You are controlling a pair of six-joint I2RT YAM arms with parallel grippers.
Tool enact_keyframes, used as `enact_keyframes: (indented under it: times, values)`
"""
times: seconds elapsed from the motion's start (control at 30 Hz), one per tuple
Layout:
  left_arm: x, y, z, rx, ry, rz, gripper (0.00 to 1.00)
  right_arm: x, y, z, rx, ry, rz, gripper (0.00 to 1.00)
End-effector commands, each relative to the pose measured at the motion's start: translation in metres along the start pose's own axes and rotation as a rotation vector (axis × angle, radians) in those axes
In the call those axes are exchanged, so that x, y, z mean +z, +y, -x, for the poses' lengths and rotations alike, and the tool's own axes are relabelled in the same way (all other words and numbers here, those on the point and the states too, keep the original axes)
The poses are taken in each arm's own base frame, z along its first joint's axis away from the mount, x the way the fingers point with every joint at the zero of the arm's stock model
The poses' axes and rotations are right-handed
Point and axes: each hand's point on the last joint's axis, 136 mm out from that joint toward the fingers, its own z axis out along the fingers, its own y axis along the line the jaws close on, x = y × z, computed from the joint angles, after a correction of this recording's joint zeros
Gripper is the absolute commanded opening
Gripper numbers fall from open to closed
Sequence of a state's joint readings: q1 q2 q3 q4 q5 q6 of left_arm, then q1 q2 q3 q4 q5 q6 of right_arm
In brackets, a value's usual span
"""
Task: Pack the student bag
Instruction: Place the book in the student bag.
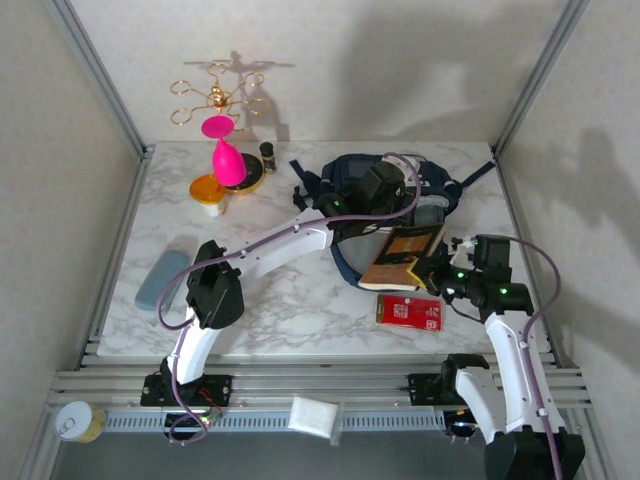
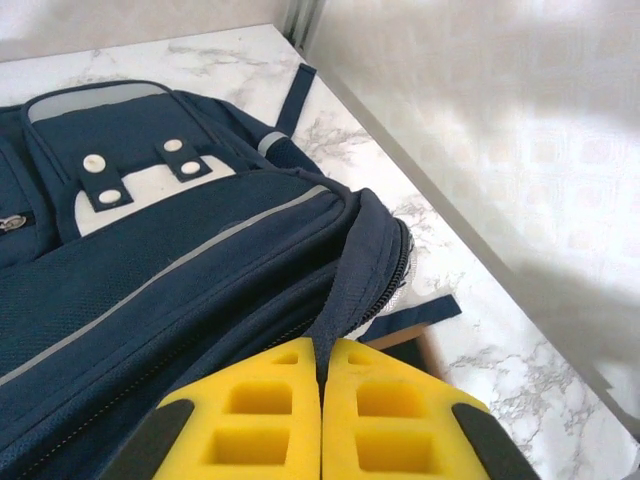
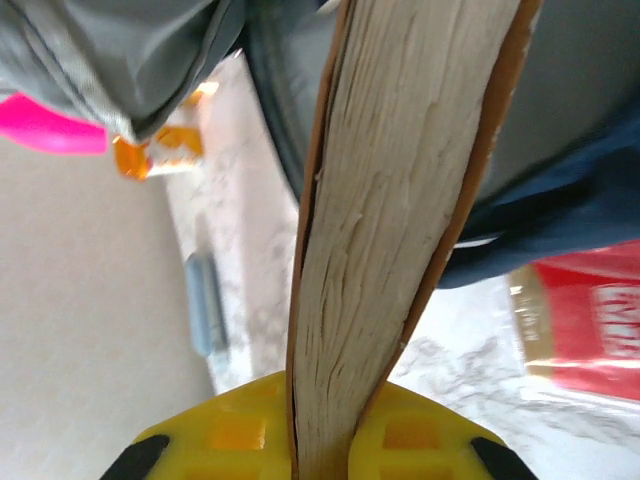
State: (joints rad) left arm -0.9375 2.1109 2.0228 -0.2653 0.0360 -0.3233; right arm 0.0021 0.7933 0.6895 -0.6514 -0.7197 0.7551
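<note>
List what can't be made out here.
Inside the bag: top view, covered by the left arm and book.
Book's title: too small in top view; right wrist view faces its page edges.
Label on red packet: small in top view; blurred and cut by the edge in right wrist view.

The book [image 1: 405, 257] leans into the near mouth of the student bag [image 1: 348, 170] (packet [image 1: 409, 312] just before it), case [image 1: 163, 278] well left.

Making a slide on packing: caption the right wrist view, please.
Right gripper, jaws clamped on a brown-covered book, page edges facing the camera, pointing toward the navy student bag.
</note>
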Motion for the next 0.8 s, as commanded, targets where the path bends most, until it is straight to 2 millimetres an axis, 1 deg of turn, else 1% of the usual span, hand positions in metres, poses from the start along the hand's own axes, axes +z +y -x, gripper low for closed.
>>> enact_keyframes:
  times: [0.0,0.03,0.07,0.13,0.27,0.37,0.43,0.5,0.57,0.6,0.63,0.67,0.73,0.77]
  values:
    - [-0.030,-0.033,0.066,-0.057,-0.198,-0.081,0.00,0.004,0.055,0.012,-0.110,-0.012,0.262,0.00]
    - [-0.033,-0.033,0.068,-0.058,-0.200,-0.082,0.00,0.007,0.057,0.015,-0.115,-0.016,0.290,0.00]
    - [-0.035,-0.034,0.069,-0.057,-0.201,-0.083,0.00,0.012,0.055,0.019,-0.122,-0.025,0.298,0.00]
    - [-0.040,-0.035,0.072,-0.056,-0.209,-0.077,0.00,0.023,0.043,0.032,-0.137,-0.071,0.260,0.00]
    - [-0.049,-0.039,0.075,-0.043,-0.218,-0.076,0.00,0.047,0.037,0.053,-0.197,-0.098,0.279,0.00]
    - [-0.054,-0.034,0.076,-0.033,-0.221,-0.042,0.00,0.064,0.027,0.074,-0.258,-0.126,0.218,0.00]
    - [-0.058,-0.032,0.078,-0.032,-0.226,-0.029,0.00,0.076,0.022,0.082,-0.284,-0.122,0.214,0.00]
    - [-0.060,-0.033,0.078,-0.030,-0.231,-0.038,0.00,0.092,0.019,0.086,-0.322,-0.079,0.210,0.01]
    - [-0.062,-0.031,0.076,-0.030,-0.231,-0.032,0.00,0.107,0.003,0.094,-0.318,-0.053,0.140,0.02]
    - [-0.062,-0.029,0.075,-0.027,-0.231,-0.023,0.00,0.111,-0.008,0.098,-0.312,-0.059,0.098,0.03]
    - [-0.064,-0.026,0.076,-0.028,-0.234,-0.006,0.00,0.115,-0.020,0.104,-0.303,-0.074,0.044,0.06]
    - [-0.065,-0.023,0.075,-0.029,-0.234,0.007,0.00,0.117,-0.028,0.107,-0.299,-0.081,0.017,0.09]
    - [-0.068,-0.020,0.075,-0.025,-0.238,0.022,0.00,0.122,-0.039,0.110,-0.294,-0.078,-0.017,0.22]
    - [-0.069,-0.019,0.074,-0.023,-0.239,0.021,0.00,0.123,-0.041,0.111,-0.294,-0.075,-0.027,0.26]
